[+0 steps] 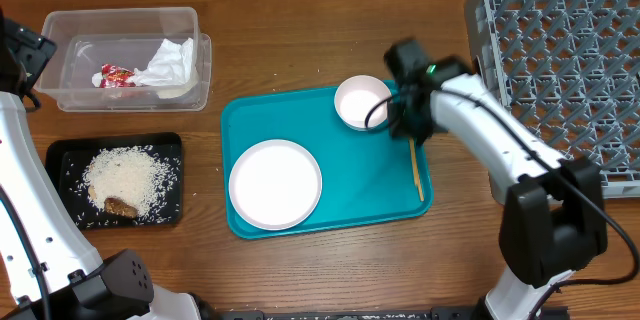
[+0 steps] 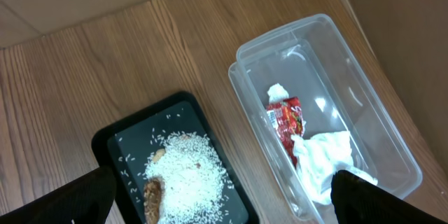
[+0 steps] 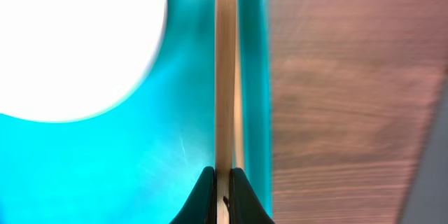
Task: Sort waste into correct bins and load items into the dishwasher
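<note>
right claw (image 3: 222, 176) clenched on one chopstick
the other ran along the teal tray's (image 1: 370, 190) right edge; the left claw (image 2: 224, 182) hung released over the tub (image 2: 392, 154) and black tray (image 2: 105, 140).

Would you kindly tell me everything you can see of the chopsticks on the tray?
The chopsticks are two thin, straight sticks of pale wood, one lying along the right rim of the teal tray, the other lifted just above it, near the white bowl. The right pincer is shut near the middle of one stick; that stick is clearly pinched, the other sits just below it.
</note>
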{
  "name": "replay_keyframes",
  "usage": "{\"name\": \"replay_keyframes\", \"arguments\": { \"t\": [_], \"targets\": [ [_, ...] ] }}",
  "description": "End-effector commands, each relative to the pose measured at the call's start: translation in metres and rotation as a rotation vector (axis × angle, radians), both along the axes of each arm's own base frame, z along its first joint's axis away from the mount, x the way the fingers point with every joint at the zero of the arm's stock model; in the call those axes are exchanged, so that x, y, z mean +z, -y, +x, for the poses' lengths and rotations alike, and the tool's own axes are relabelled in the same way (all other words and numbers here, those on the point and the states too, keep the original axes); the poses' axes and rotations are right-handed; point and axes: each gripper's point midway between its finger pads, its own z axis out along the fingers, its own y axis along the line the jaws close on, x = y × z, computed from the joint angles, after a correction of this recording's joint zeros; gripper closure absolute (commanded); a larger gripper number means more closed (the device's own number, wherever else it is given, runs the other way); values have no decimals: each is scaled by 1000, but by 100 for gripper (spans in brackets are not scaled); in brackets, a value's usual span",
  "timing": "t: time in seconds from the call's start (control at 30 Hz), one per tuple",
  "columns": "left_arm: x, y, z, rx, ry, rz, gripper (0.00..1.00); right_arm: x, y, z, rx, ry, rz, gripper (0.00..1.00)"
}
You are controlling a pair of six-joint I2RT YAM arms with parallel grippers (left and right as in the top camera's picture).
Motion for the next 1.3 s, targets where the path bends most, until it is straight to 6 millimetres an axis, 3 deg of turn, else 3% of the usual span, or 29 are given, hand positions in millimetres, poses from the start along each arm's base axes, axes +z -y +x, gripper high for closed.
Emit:
{"name": "replay_keyframes", "arguments": {
  "t": [0.0, 0.1, 0.2, 0.4, 0.57, 0.73, 0.9, 1.17, 1.2, 1.23, 1.27],
  "targets": [
    [1, -2, 0, 19, 6, 2, 0, 47, 17, 37, 1, 120, 21, 96],
    [1, -2, 0, 19, 6, 2, 0, 78, 44, 63, 0, 211, 20, 96],
    [1, -2, 0, 19, 6, 2, 0, 100, 82, 86, -19, 294, 0, 96],
    [1, -2, 0, 19, 6, 2, 0, 116, 172, 111, -133, 410, -69, 96],
    [1, -2, 0, 19, 6, 2, 0, 122, 215, 117, -166, 462, -103, 96],
    [1, -2, 0, 19, 6, 2, 0, 113, 232, 117, -150, 461, -130, 96],
    [1, -2, 0, 19, 6, 2, 0, 100, 220, 124, -44, 455, -90, 96],
    [1, -2, 0, 19, 6, 2, 0, 60, 213, 130, -27, 380, -34, 96],
    [1, -2, 0, 19, 6, 2, 0, 56, 213, 130, -26, 372, -29, 90],
    [1, -2, 0, 19, 6, 2, 0, 55, 211, 131, -27, 370, -23, 75],
    [1, -2, 0, 19, 6, 2, 0, 55, 210, 131, -28, 370, -17, 73]
  ]
}}
